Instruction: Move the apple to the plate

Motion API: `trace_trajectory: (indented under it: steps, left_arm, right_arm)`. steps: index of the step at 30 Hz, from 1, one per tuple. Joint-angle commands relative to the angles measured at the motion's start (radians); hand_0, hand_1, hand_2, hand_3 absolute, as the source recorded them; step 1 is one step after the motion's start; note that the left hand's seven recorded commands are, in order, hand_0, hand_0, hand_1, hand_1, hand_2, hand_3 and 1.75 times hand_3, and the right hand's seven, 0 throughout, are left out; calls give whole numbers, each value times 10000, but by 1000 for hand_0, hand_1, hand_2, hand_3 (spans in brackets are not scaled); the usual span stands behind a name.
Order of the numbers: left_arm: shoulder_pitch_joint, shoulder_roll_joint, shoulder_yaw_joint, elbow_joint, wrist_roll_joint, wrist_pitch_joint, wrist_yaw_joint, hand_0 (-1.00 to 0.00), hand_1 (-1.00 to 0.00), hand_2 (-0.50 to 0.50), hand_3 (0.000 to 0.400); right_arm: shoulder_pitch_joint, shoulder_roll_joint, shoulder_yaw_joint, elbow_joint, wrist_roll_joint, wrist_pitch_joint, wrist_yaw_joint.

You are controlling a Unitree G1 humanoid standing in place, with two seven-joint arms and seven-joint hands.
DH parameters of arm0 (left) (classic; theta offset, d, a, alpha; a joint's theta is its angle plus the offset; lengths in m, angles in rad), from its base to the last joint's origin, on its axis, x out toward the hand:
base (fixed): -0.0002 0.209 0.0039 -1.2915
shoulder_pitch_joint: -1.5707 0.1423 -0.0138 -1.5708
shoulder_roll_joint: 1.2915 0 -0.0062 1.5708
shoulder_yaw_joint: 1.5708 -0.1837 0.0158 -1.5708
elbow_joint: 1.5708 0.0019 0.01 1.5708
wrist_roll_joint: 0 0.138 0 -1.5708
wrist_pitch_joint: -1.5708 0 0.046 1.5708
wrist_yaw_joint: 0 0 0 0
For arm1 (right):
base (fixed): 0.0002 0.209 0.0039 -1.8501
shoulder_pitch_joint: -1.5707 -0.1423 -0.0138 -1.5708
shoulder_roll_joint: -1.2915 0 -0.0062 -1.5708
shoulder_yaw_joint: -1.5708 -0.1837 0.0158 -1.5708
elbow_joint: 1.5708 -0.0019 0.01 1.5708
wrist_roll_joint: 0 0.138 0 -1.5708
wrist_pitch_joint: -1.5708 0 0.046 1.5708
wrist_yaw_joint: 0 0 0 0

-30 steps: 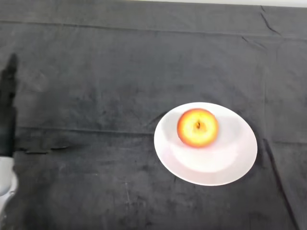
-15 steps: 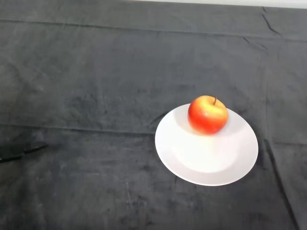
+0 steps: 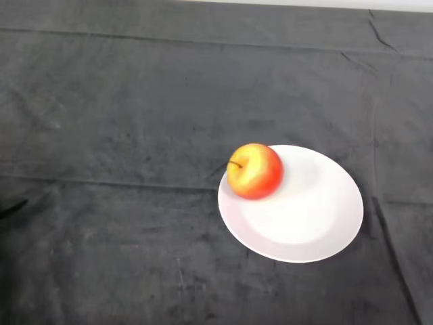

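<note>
A red and yellow apple [image 3: 255, 171] lies on the white plate [image 3: 304, 217], at the plate's left rim. It is tipped on its side with its stem pointing left. Only a dark sliver of my left hand [image 3: 8, 207] shows at the far left edge of the head view, far from the apple and the plate. Nothing touches the apple.
The table is covered by a dark cloth [image 3: 135, 101] with creases running across it. A pale strip of the table's far edge shows at the top right.
The apple has rolled from the plate's back part to its left rim, and its stem now points left. My left arm has drawn back out of the left edge.
</note>
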Motion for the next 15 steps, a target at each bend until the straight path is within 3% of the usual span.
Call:
trace_trajectory:
  steps: [1,15]
  left_arm:
    - [216,340,393,322,-224,231,-72,0,0,0,0]
    - [478,354,2440,180,-1734,1011,-552,0,0,0,0]
  right_arm:
    - [-39,-252,-90,15,75,-57,14]
    - [-35,-246,-87,2,73,-55,8]
